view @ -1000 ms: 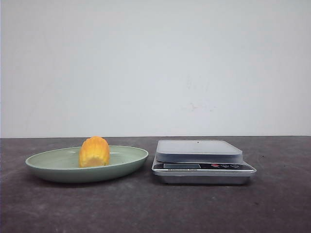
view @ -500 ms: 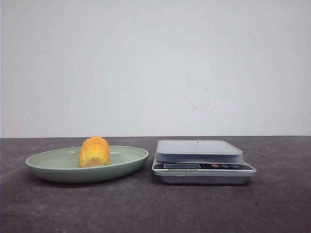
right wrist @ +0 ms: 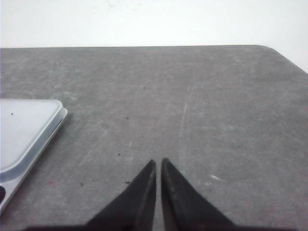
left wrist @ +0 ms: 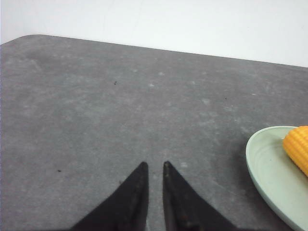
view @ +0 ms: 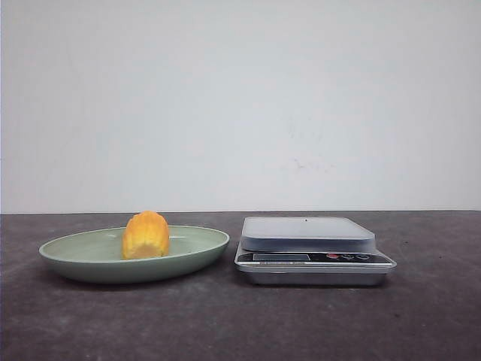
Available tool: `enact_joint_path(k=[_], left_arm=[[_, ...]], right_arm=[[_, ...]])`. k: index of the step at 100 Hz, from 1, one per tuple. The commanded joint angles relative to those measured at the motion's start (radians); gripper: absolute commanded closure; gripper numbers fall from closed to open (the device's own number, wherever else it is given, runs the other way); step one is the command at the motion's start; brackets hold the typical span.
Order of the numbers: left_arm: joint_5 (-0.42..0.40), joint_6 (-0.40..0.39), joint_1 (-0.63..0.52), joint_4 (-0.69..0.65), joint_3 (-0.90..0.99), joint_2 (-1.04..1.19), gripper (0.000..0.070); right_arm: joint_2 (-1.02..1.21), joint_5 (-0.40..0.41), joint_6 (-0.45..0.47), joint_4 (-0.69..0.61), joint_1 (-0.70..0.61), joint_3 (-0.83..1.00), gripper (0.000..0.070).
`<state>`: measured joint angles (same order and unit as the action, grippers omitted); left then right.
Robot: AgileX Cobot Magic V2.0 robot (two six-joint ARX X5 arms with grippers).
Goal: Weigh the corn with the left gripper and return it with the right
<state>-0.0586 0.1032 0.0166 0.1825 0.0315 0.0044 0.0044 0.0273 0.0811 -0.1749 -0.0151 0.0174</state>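
- Front view is showing a dark grey table (view: 225,323) running the full width, with a plain white wall (view: 240,98) standing behind it.
- Sitting on the table's left part is a wide, shallow green plate (view: 192,252), and just beside it on the right a silver kitchen scale (view: 308,233) is resting, its flat tray bare.
- Lying on the plate, a little right of its middle, is the corn (view: 146,235), a short yellow-orange cob piece with ridged rows.
- Neither arm is appearing in the front view; each is showing only in its own wrist view.
- Hanging over bare table is the left gripper (left wrist: 154,166), its two black fingers nearly together with only a thin gap and nothing between them; the plate's rim (left wrist: 252,159) and the corn (left wrist: 298,147) are lying well off to one side of the tips, not in line with them.
- Hovering over bare table too is the right gripper (right wrist: 158,161), its fingers almost touching and holding nothing, with a corner of the scale (right wrist: 33,127) lying apart from it.
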Motion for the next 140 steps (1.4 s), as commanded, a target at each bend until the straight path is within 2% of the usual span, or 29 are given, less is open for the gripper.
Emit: enact_joint_path(k=[1,8,13,30,38,48,56,62,66,68,69,75,76,79,95,124,140], left_arm=[[-0.024,-0.019,0.001,-0.005,-0.018,-0.001,0.0684],[-0.04,-0.018,0.004,-0.019,-0.018,-0.001,0.0688],[-0.039,0.01,0.003,-0.028,-0.018,-0.001,0.0689],[-0.018,0.248,0.003,-0.031,0.06,0.006,0.0685],[-0.006,0.3,0.002,-0.026,0.161,0.044,0.0685],[-0.006,0.293,0.003,-0.002,0.326,0.153,0.0685],[-0.003,0.255,0.002,0.029,0.463,0.259,0.0686],[0.03,0.223,0.001,0.048,0.557,0.33,0.0671],[0.045,0.21,-0.002,0.062,0.614,0.368,0.06],[0.048,0.21,-0.005,0.071,0.641,0.384,0.0539],[0.051,0.209,-0.006,0.077,0.655,0.391,0.05],[0.08,0.195,-0.012,0.102,0.724,0.428,0.0304],[0.086,0.193,-0.014,0.106,0.735,0.434,0.0286],[0.101,0.192,-0.018,0.12,0.766,0.449,0.0266],[0.127,0.14,-0.057,0.201,0.909,0.534,0.0268],[0.142,0.152,-0.178,0.294,1.145,0.832,0.0268],[0.125,0.173,-0.294,0.334,1.172,1.029,0.0268]], right_arm=[[0.0,0.001,0.026,0.011,-0.003,-0.005,0.069],[0.0,-0.001,0.057,0.017,-0.003,-0.004,0.0693],[0.0,-0.001,0.097,0.016,-0.003,0.004,0.0694],[0.018,-0.001,0.183,0.002,-0.011,0.123,0.0697],[0.068,-0.002,0.203,-0.003,-0.011,0.235,0.0697],[0.187,-0.005,0.204,-0.051,-0.011,0.401,0.0697],[0.303,-0.004,0.185,-0.099,-0.011,0.537,0.0697],[0.362,0.002,0.179,-0.123,-0.011,0.612,0.0679],[0.396,0.01,0.181,-0.143,-0.011,0.661,0.0598],[0.411,0.017,0.18,-0.154,-0.011,0.686,0.0536],[0.422,0.027,0.179,-0.164,-0.011,0.704,0.0483],[0.458,0.058,0.175,-0.198,-0.011,0.766,0.0305],[0.468,0.064,0.174,-0.206,-0.011,0.782,0.0272],[0.486,0.076,0.17,-0.22,-0.013,0.808,0.0244],[0.567,0.113,0.139,-0.299,-0.043,0.939,0.0243],[0.646,0.142,0.139,-0.39,-0.078,1.079,0.0242],[0.648,0.165,0.139,-0.402,-0.082,1.086,0.0243]])
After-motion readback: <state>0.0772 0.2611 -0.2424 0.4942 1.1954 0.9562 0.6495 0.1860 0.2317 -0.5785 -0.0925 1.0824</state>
